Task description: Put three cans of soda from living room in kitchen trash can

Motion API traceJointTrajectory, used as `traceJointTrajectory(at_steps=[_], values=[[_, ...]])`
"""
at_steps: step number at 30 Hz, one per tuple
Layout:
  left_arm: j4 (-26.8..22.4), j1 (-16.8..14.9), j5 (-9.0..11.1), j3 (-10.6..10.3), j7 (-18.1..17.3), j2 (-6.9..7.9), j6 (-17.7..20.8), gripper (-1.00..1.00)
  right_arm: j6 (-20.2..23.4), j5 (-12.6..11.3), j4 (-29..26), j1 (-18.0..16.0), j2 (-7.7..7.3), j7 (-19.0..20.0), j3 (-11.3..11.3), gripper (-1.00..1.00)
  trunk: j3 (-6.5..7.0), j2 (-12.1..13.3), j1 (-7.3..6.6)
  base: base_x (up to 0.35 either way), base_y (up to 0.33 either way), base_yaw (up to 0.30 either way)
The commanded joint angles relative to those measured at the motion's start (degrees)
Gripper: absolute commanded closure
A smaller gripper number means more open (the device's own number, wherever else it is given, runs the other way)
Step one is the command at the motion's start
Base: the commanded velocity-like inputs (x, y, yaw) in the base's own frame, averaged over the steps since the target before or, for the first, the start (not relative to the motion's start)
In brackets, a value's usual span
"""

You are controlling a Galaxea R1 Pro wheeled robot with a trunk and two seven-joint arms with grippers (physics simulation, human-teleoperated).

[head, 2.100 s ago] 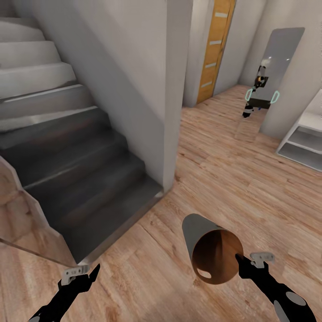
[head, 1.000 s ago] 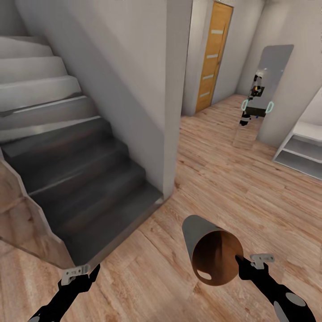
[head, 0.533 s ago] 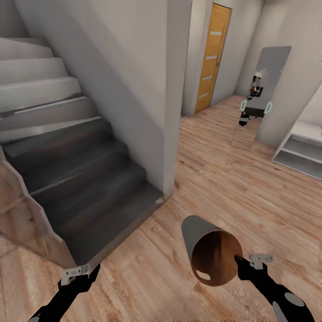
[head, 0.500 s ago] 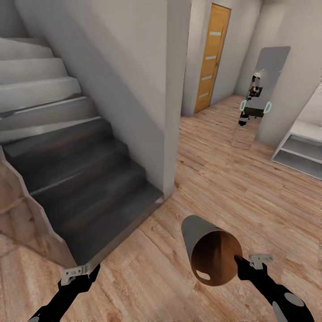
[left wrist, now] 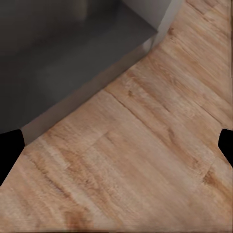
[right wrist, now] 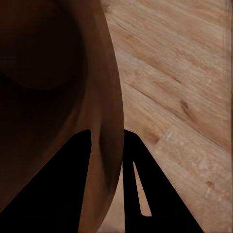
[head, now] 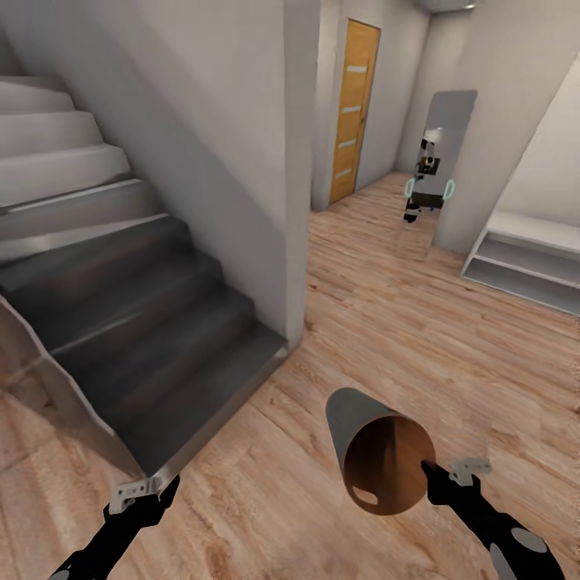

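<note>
The tash can (head: 377, 455), grey with a copper-brown inside, hangs tilted above the wood floor with its mouth turned toward me. My right gripper (head: 427, 474) is shut on its rim. In the right wrist view the rim (right wrist: 104, 97) runs between the two dark fingers (right wrist: 141, 179). My left gripper (head: 163, 490) hovers low over the floor beside the bottom stair; its fingertips (left wrist: 9, 150) stand wide apart, open and holding nothing. The cans of soda are out of view.
A dark staircase (head: 121, 322) rises at the left, ending at a white wall corner (head: 294, 242). Ahead are an orange door (head: 352, 113), a tall mirror (head: 439, 161) reflecting the robot, and a low white shelf (head: 524, 258). Wood floor (head: 419, 338) stretches ahead and right.
The whole view has shifted: stairs, door, mirror and shelf slid left in the picture, so the camera moved. Both grippers and the held tash can keep their places.
</note>
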Motion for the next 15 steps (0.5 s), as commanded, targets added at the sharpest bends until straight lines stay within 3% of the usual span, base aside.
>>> traceJointTrajectory(at_steps=[1,10,15], values=[[0.0,0.0,-0.01,0.0,-0.02,0.03,0.01,-1.0,0.03,-0.42,-0.08,-0.02,-0.02,0.19,-0.07,1.0,0.07,-0.01,0.0,-0.259,0.227,-0.184],[0.0,0.0,-0.02,-0.02,-0.05,0.07,0.04,-1.0,-0.97,-0.41,2.1,-0.02,-0.17,0.19,-0.37,1.0,0.65,-0.01,0.0,-0.259,0.226,-0.184],[0.0,0.0,-0.02,0.0,-0.06,0.07,0.02,-1.0,-1.92,-0.46,2.81,-0.02,-0.32,1.94,-2.92,1.0,0.98,-0.01,0.0,-0.259,0.225,-0.185]])
